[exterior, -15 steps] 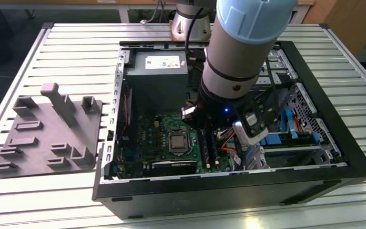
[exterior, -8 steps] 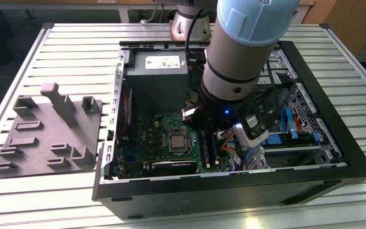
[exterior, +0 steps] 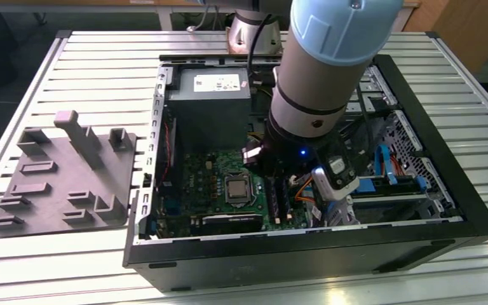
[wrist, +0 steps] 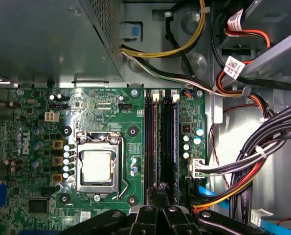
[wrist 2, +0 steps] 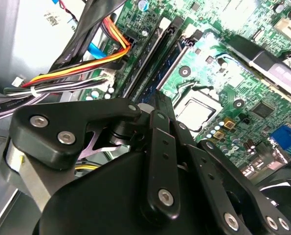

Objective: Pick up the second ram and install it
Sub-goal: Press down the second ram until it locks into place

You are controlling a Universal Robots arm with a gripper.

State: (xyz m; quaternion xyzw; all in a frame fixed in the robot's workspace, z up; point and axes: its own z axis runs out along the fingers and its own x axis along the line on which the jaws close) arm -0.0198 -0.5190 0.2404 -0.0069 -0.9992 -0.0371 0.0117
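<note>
My gripper hangs low over the motherboard inside the open computer case. Its black fingertips are pressed together with nothing visible between them. They sit just above the far part of the two long black memory slots, beside the processor socket. In the second wrist view a dark blue-green strip that looks like the second ram lies along one slot; I cannot tell how deep it sits. In the exterior view the arm's wrist covers that area.
The grey moulded tray lies on the slatted table at the exterior view's left, with no sticks in it. The grey power supply fills the case's far left corner. Bundles of black and coloured cables run close beside the slots.
</note>
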